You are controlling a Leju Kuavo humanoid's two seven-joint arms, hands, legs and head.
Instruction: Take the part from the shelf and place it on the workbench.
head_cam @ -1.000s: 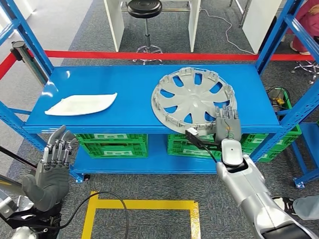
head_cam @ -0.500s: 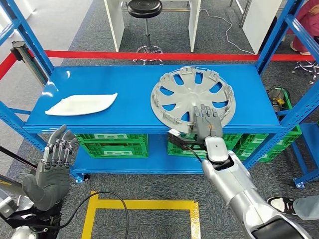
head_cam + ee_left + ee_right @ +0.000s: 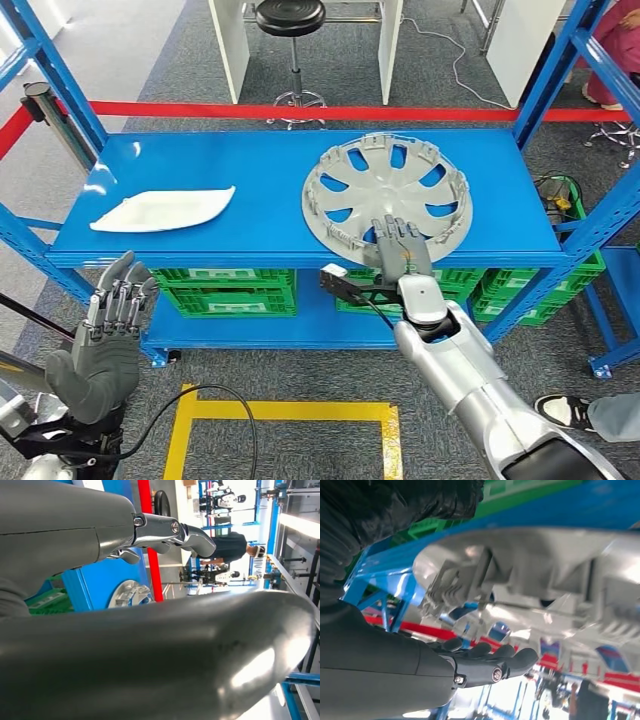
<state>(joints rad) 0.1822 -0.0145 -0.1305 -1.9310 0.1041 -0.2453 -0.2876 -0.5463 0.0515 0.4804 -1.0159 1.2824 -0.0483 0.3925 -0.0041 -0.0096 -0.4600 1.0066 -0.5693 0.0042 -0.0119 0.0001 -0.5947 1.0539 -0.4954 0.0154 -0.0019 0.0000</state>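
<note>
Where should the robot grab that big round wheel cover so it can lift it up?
Probably at the near rim of the wheel cover, coming from the shelf's front edge. It lies flat, wide and thin, its rim at that edge, where the right hand rests.

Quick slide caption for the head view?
Right hand reaches the hubcap on the blue shelf.

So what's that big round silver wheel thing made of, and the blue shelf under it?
The hubcap looks like molded plastic with matte silver-grey paint: thin spokes, and small clips ringing its rim. The shelf looks like sheet metal in glossy blue paint, since it mirrors the ceiling lights. Neither can be settled by look alone.
</note>
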